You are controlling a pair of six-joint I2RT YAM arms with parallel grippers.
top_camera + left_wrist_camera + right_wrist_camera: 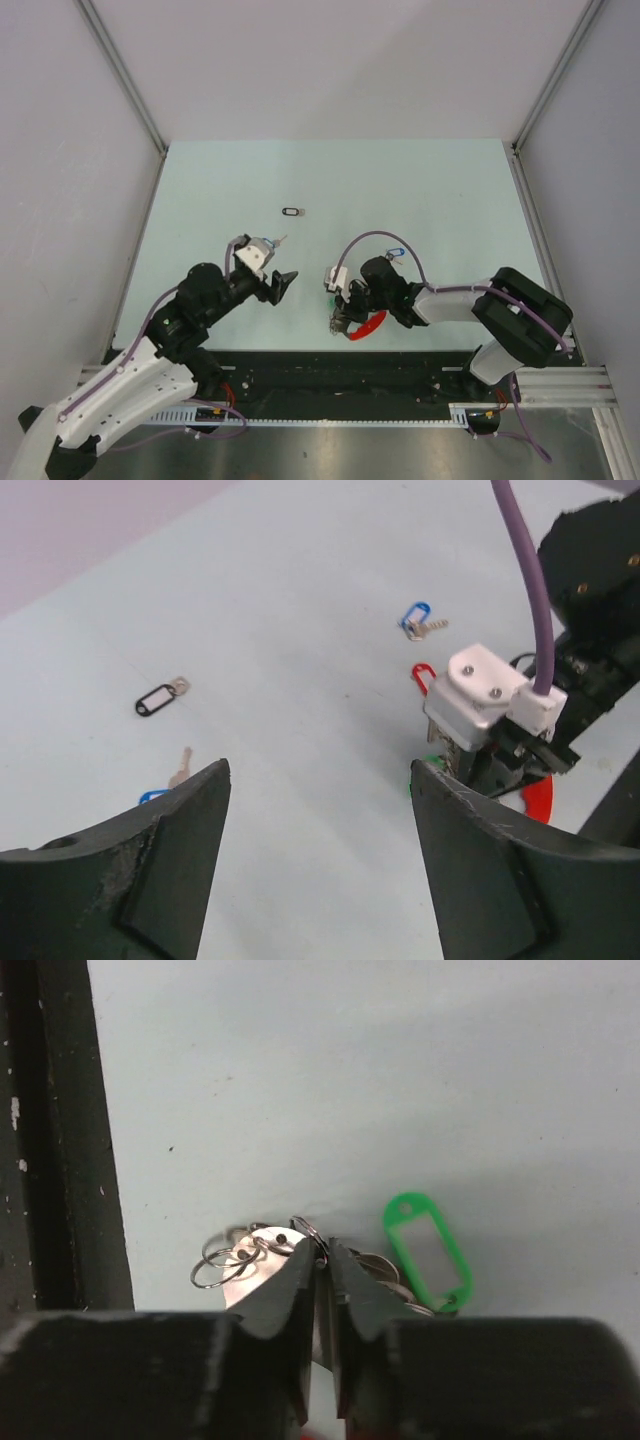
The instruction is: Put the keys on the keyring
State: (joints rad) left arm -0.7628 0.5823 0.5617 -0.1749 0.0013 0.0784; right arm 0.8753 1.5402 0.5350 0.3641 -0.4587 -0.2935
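Near the table's (450, 190) front edge, right of centre, the keyring (262, 1250) lies on a matte mint-green sheet walled by grey panels. The right gripper (322, 1260) nips its thin wire ring between dark tapered tips; that wrist view best shows the green tag (428, 1252). The left gripper (320, 810) gapes wide, empty. A black-tagged key (160, 698) lies mid-table, a blue-tagged key (420, 620) nearer the keyring.
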